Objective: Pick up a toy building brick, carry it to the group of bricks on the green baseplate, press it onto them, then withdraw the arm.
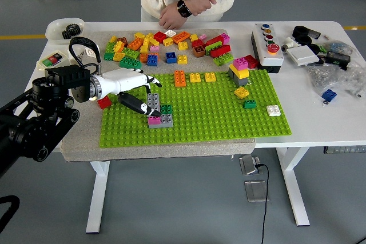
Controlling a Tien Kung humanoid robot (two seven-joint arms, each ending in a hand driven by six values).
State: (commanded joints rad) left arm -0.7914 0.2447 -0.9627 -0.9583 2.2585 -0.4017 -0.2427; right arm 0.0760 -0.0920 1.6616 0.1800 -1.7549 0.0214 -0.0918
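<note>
The green baseplate [217, 112] lies on a grey mat in the middle of the table. Near its left side stands a group of bricks [160, 120]: pink and grey at the bottom, a green one beside them and a tall grey brick [153, 100] on top. My left hand [146, 94], white with black fingertips, hovers just left of this group. Its fingers [150, 80] are spread above the plate and its thumb [136, 103] points at the grey brick. Nothing is held in it. My right arm is out of view.
Several loose bricks [166, 44] lie piled behind the plate. A red brick [103, 102] sits on the mat under my wrist. A grey-yellow-pink stack [239, 71] and small bricks stand on the plate's right. A button box [267, 47] is at right. A person's crossed hands [174, 14] rest at the far edge.
</note>
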